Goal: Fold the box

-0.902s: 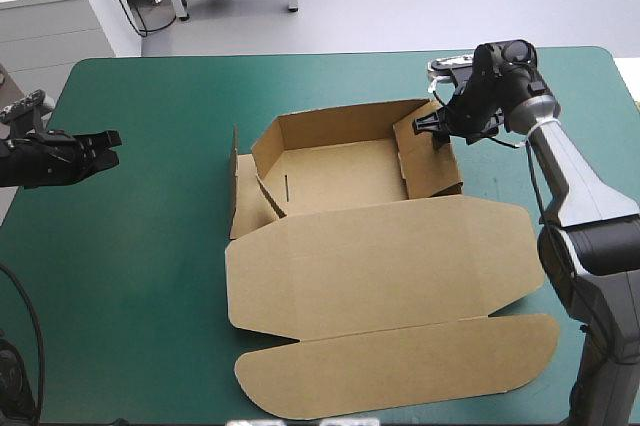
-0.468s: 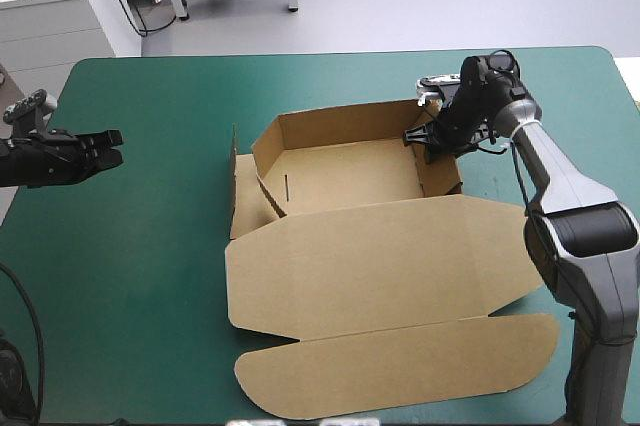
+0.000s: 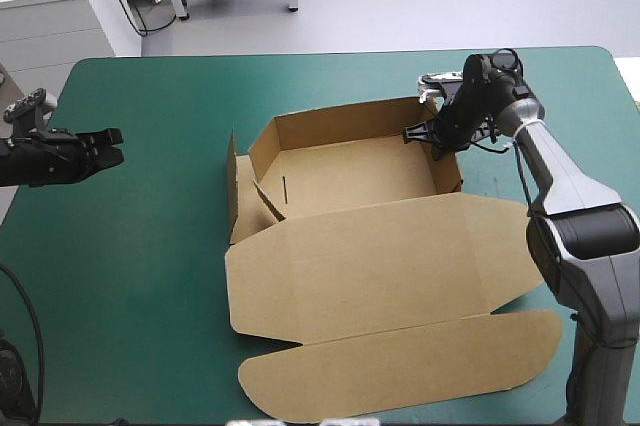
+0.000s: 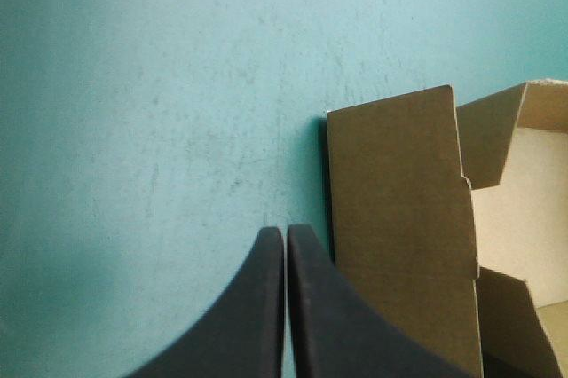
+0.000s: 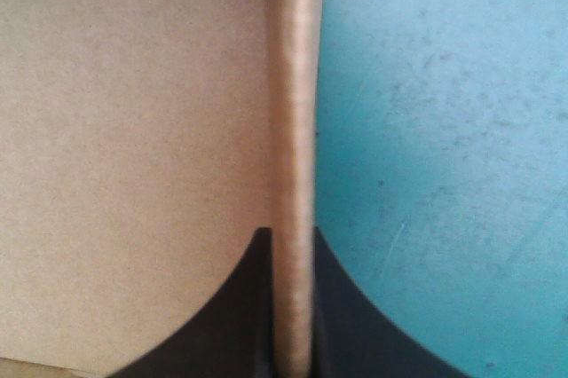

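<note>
The brown box lies mid-table as an open tray, its walls raised and its wide lid flat toward the near edge. My right gripper sits over the tray's right wall and is shut on that wall's folded top edge, with one black finger inside the tray and the other outside. My left gripper hovers shut and holding nothing above the teal-green cover near the table's left edge. The box's loose left flap stands just ahead of the left gripper.
The lid's rounded front flap reaches close to the table's near edge. Bare teal-green cover lies between the left gripper and the box. A white cabinet stands beyond the far left corner.
My right gripper came in over the right wall and shut on it. The inner flap that stood slanted inside the tray now lies against that wall. The left arm has hardly moved.
</note>
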Robot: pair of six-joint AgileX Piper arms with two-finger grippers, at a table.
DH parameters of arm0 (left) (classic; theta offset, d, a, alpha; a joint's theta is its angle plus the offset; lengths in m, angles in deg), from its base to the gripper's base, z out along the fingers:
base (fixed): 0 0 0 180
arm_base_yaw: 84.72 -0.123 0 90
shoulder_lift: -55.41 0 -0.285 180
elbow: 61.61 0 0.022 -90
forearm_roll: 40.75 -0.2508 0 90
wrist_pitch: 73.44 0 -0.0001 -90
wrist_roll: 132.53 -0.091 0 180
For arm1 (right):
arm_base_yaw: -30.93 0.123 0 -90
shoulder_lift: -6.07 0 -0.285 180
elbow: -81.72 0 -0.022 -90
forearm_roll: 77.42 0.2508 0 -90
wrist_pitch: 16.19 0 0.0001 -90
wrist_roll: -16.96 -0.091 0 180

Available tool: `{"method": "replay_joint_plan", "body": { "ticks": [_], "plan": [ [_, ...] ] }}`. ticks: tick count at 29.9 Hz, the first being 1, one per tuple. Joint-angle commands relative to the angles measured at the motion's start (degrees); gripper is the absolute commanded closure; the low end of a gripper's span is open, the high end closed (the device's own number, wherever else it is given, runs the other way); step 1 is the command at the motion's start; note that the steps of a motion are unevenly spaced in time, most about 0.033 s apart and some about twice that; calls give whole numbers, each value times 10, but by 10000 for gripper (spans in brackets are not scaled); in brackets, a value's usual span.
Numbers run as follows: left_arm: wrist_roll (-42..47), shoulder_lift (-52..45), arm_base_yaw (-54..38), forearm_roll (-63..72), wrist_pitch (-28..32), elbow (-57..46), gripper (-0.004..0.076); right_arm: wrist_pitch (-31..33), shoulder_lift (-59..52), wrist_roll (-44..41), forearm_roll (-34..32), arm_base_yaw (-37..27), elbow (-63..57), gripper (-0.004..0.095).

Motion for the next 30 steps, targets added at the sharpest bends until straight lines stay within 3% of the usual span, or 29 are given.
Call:
{"method": "replay_joint_plan", "body": {
  "ticks": [1,4,6,11,13,21,26,30],
  "plan": [
    [1,-18,0,29,10,17,720,12,-70,15,24,-12,15,925],
    [1,-17,0,27,9,17,625,12,-98,19,29,-24,15,925],
    [1,-13,0,27,5,17,515,12,-115,27,48,-33,15,926],
    [1,-3,1,43,3,17,133,12,-158,39,102,-67,15,926],
    [1,3,1,64,5,17,83,12,-177,44,121,-79,15,927],
    [-8,29,1,196,-17,17,87,13,-246,65,192,-105,15,927],
    [-52,39,3,227,-72,17,87,12,-253,65,249,-104,15,924],
    [-82,40,8,253,-131,17,87,11,-241,71,235,-78,13,924]
  ]
}}
